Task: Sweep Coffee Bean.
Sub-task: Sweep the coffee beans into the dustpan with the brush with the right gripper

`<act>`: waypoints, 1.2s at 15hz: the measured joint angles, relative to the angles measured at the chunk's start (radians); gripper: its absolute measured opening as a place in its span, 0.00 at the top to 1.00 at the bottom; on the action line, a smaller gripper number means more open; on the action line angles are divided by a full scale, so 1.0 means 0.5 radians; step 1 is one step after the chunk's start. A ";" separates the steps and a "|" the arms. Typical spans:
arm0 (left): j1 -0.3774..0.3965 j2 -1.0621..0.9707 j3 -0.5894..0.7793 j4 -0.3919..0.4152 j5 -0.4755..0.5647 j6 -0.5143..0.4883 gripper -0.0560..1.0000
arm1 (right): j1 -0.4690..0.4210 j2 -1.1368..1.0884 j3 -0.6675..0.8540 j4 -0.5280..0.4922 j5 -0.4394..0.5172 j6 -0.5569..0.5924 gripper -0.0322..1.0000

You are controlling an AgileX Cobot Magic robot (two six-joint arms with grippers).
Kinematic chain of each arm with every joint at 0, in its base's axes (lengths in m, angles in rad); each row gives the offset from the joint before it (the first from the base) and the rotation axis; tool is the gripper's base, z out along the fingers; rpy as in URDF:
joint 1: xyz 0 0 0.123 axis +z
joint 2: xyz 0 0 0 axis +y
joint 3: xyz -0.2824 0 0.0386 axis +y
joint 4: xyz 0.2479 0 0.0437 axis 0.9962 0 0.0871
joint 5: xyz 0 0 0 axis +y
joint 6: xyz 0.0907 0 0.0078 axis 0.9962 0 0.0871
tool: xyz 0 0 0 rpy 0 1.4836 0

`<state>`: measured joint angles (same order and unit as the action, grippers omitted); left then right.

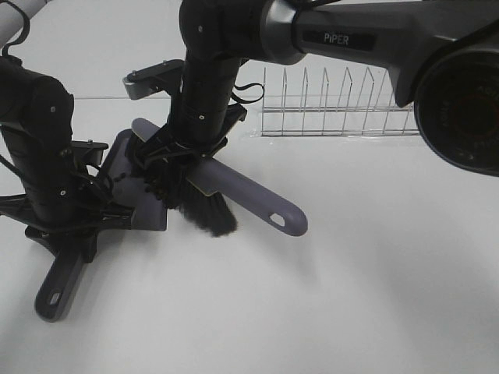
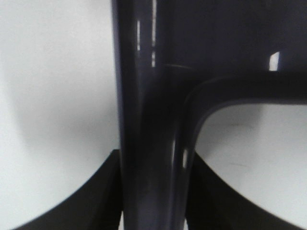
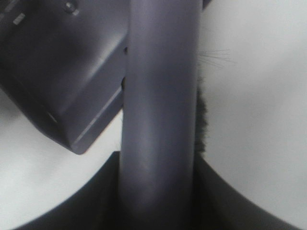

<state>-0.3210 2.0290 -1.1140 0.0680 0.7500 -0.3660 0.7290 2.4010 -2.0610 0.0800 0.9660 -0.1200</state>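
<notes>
The right gripper (image 1: 181, 152) is pressed together on the brush handle (image 1: 249, 199). Its wrist view shows the grey handle running straight between the two dark jaws. The left gripper (image 1: 82, 210) is closed in the same way on the dustpan handle (image 1: 54, 296), and it keeps the dustpan (image 1: 117, 152) flat on the white table (image 1: 351, 296). The black bristles (image 1: 209, 218) hang below the brush handle, just beside the open lip of the dustpan, on the side far from the left gripper. The handle's free end with the hanging hole points away from the pan. The coffee beans (image 1: 148, 187) are hard to see. I can find only a few tiny dark specks, almost under the right gripper, between the bristles and the back wall of the pan, and they seem to lie on the pan floor near its mouth. So the beans lie from the bristles toward the left gripper, across the long axis of the brush and not along it. I judge that the next stroke must go sideways into the pan. The right arm is the nearer one, as it stands over the beans. A wire rack (image 1: 335, 117) stands well apart behind the right gripper.
</notes>
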 joint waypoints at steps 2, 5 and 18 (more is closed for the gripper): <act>0.000 0.000 0.000 0.000 0.000 0.000 0.62 | 0.008 0.014 -0.098 0.136 0.006 -0.006 0.61; 0.000 0.000 0.000 -0.002 0.000 0.000 0.62 | 0.008 0.014 -0.232 0.180 0.028 0.000 0.61; 0.000 0.002 -0.008 0.042 0.208 -0.064 0.62 | -0.278 -0.288 -0.278 -0.292 0.510 0.328 0.61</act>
<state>-0.3210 2.0300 -1.1180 0.0890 0.8540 -0.3980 0.5900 2.2570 -2.2000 -0.0660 1.2210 0.0440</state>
